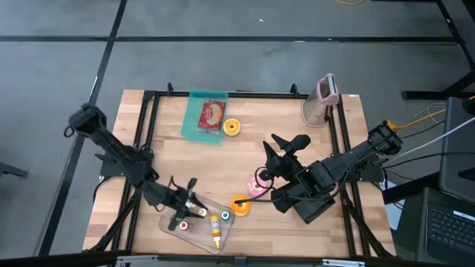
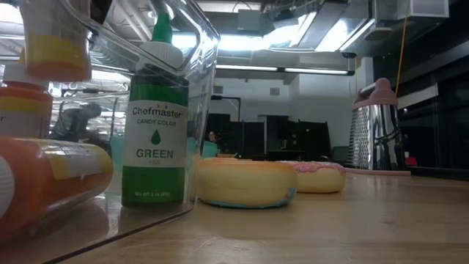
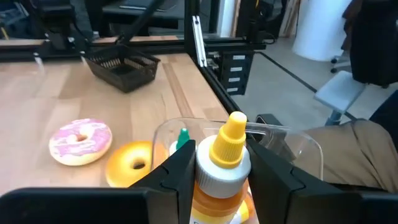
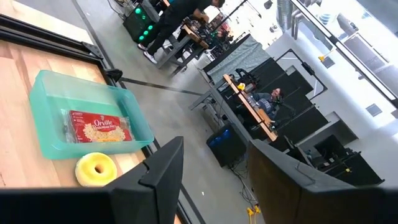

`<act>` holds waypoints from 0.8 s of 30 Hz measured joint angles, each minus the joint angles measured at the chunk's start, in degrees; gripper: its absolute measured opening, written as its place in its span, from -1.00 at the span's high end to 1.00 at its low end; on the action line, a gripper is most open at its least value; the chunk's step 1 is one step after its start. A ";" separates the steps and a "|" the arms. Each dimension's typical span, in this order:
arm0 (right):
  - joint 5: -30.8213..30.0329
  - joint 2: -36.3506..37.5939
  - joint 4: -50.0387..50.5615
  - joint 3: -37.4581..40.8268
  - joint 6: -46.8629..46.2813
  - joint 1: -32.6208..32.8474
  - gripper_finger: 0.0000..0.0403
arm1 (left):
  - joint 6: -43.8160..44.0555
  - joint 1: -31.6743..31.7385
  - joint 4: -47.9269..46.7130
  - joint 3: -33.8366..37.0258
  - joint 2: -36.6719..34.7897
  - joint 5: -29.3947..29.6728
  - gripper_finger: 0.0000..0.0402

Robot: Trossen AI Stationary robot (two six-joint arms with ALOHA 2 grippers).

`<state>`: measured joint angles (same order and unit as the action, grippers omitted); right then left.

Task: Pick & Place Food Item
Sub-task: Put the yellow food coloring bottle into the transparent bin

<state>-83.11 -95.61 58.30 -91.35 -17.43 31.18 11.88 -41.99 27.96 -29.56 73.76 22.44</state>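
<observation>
High view is showing the left claw [image 1: 191,207] reaching over a clear plastic tray [image 1: 194,231] at the front of the wooden worktop [image 1: 245,159]. Its two fingers are clamping on an orange bottle with a yellow cap [image 3: 225,163], as the left wrist view is showing; the bottle is sitting upright between the fingers, over the tray. A green Chefmaster candy colour bottle [image 2: 156,123] is standing upright inside this tray, and another small bottle [image 1: 215,228] is lying in it.

Just beside the tray, a yellow donut [image 1: 240,205] is lying on the worktop, and a pink frosted donut [image 1: 256,187] is lying near it, apart from it. The right claw [image 1: 276,157] is hanging above the middle of the worktop with its fingers apart and nothing between them.

At the back of the worktop a teal tray [image 1: 191,124] is holding an Orville popcorn packet [image 1: 211,113], and a second yellow donut [image 1: 232,127] is lying just beside this tray. A metal grater with a pink handle [image 1: 320,102] is standing at the back right corner.
</observation>
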 joint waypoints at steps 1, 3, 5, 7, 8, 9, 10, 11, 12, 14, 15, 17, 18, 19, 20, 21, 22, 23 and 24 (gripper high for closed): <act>0.00 0.00 0.00 0.00 0.00 0.00 0.13 | 0.00 0.14 1.24 0.00 1.24 -0.31 0.44; 0.00 0.00 0.00 0.00 -0.02 0.00 0.13 | 0.25 0.83 2.86 -0.02 3.51 -1.61 0.44; 0.00 0.00 -0.02 0.00 -0.07 0.00 0.13 | 1.56 1.66 3.10 -0.02 5.45 -2.86 0.44; 0.00 0.00 -0.02 0.00 -0.11 0.00 0.13 | 3.17 2.45 2.98 -0.02 7.15 -4.17 0.44; 0.02 0.00 -0.02 0.00 -0.11 0.00 0.13 | 3.86 2.71 2.94 -0.02 7.86 -4.63 0.44; 0.11 0.02 0.00 0.00 -0.11 0.00 0.13 | 4.28 2.79 3.21 -0.05 8.39 -4.61 0.44; 0.34 0.02 -0.02 0.00 -0.11 0.00 0.13 | 4.69 2.80 3.38 -0.13 8.62 -4.75 0.44; 0.56 0.02 -0.01 0.00 -0.11 0.00 0.13 | 4.86 2.72 3.45 -0.13 8.72 -4.77 0.44; 0.73 0.02 -0.01 0.00 -0.11 0.00 0.13 | 5.09 2.62 3.42 -0.13 8.71 -4.86 0.44; 0.87 0.02 -0.02 0.00 -0.11 0.00 0.13 | 5.38 2.39 2.98 -0.11 8.68 -4.57 0.44; 0.87 0.02 -0.02 0.00 -0.11 0.00 0.13 | 5.40 2.24 2.79 -0.09 8.62 -4.41 0.44; 0.87 0.02 -0.02 0.00 -0.11 0.00 0.13 | 5.93 2.12 2.04 -0.09 8.52 -4.28 0.44; 0.95 0.02 -0.02 0.00 -0.11 0.00 0.13 | 6.61 1.94 0.89 -0.09 8.52 -3.99 0.44; 1.07 0.04 -0.02 0.00 -0.11 0.00 0.13 | 7.37 1.85 -0.61 -0.07 8.52 -3.34 0.44; 1.08 0.04 -0.02 0.00 -0.11 0.00 0.13 | 7.94 1.80 -2.00 -0.07 8.52 -2.60 0.44; 1.09 0.04 -0.02 0.00 -0.11 0.00 0.13 | 8.28 1.67 -2.59 -0.07 8.51 -2.01 0.44; 1.09 0.04 -0.02 0.00 -0.11 0.00 0.13 | 8.45 1.51 -2.73 -0.07 8.47 -1.76 0.44; 1.10 0.04 -0.02 0.00 -0.11 0.00 0.13 | 8.39 1.30 -2.91 -0.07 8.47 -1.30 0.44; 1.15 0.04 -0.02 0.00 -0.11 0.00 0.13 | 8.42 1.16 -2.83 -0.07 8.47 -1.17 0.44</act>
<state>-81.96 -95.57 58.28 -91.35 -17.54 31.18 20.30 -40.82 25.13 -29.63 82.24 21.27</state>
